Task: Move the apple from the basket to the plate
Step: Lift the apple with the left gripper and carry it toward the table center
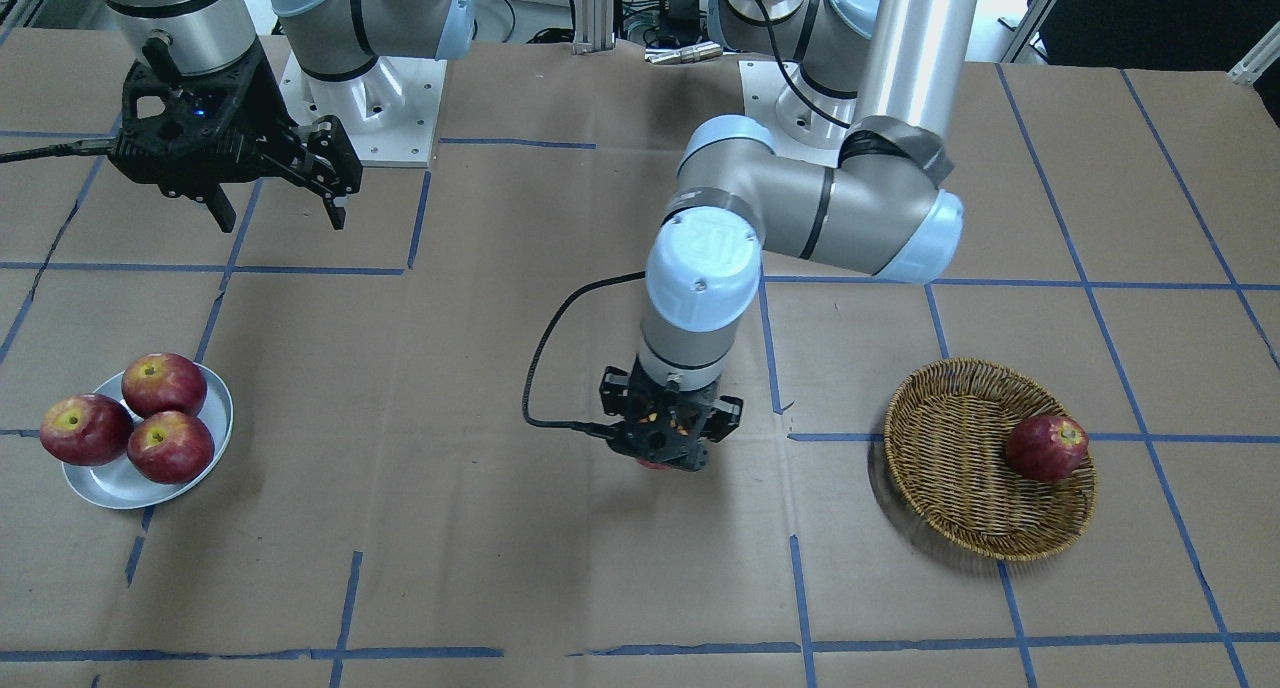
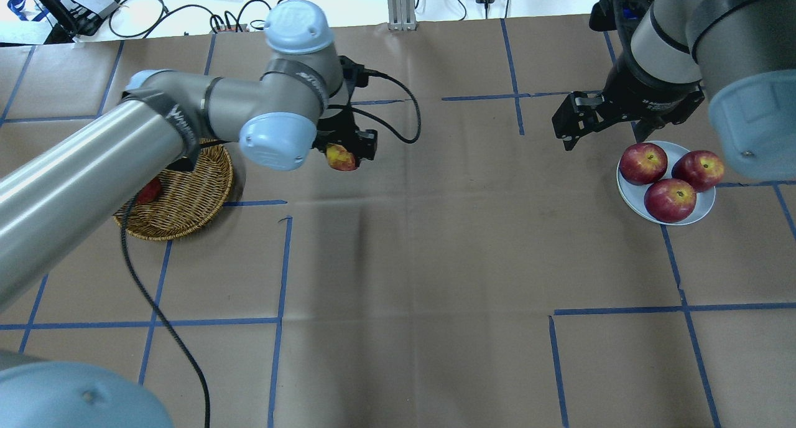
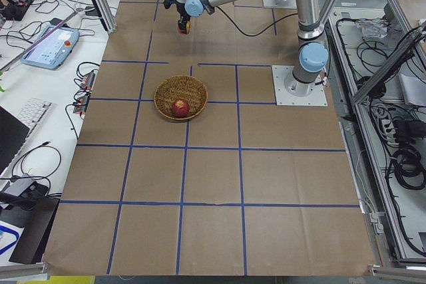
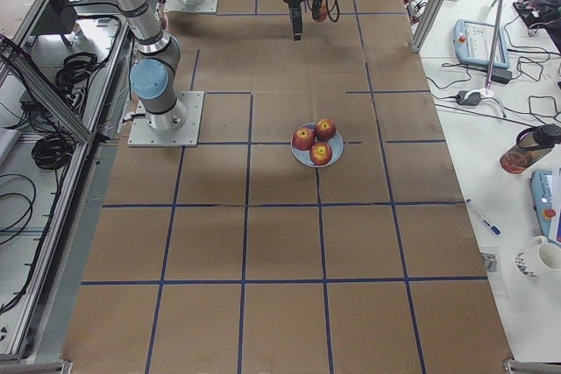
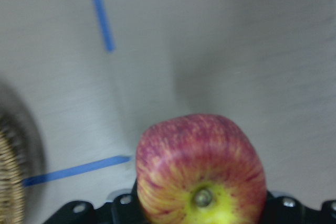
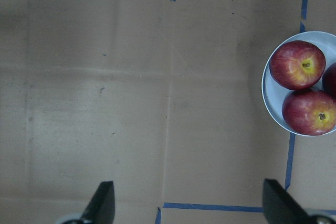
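My left gripper [image 1: 667,455] is shut on the pinkish-red streaked apple [image 2: 341,157] and holds it above the table's middle, between basket and plate. The left wrist view shows this apple [image 5: 200,171] close up, with its yellow stem patch, between the jaws. The wicker basket [image 1: 945,423] holds one darker red apple [image 1: 1046,448]. The pale plate [image 1: 108,485] carries three red apples [image 1: 165,384]. My right gripper [image 1: 282,218] is open and empty, hovering behind the plate; its fingers [image 6: 102,204] stand wide apart in the right wrist view.
The table is covered in brown paper with blue tape lines [image 1: 780,358]. A black cable [image 1: 540,368] loops from the left wrist. The arm bases [image 1: 365,108] stand at the robot's edge of the table.
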Tool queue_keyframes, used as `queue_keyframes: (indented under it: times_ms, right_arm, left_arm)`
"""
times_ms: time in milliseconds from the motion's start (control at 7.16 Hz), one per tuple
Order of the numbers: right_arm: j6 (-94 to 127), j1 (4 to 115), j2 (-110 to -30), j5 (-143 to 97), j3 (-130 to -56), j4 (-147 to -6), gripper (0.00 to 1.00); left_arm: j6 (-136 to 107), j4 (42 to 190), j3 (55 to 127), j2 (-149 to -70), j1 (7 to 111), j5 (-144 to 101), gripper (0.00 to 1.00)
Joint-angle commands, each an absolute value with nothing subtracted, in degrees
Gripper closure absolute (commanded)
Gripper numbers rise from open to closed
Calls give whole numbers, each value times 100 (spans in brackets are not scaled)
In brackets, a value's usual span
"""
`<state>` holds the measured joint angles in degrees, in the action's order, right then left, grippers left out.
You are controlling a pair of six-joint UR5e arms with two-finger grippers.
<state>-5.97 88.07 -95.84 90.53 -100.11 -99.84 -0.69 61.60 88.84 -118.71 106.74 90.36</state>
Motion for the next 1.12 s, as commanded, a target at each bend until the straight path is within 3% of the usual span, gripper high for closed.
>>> queue_keyframes:
  times_ms: [0,978]
  right_arm:
    - [-598,8807,-9589,9053,-10011,-9984,0]
    - [-598,8807,-9589,9053,-10011,-9984,0]
  left_arm:
    - [-499,6100,8350,-12575,11266,9070,42]
    - [-466,5353,9176,-12410,11312,9035,36]
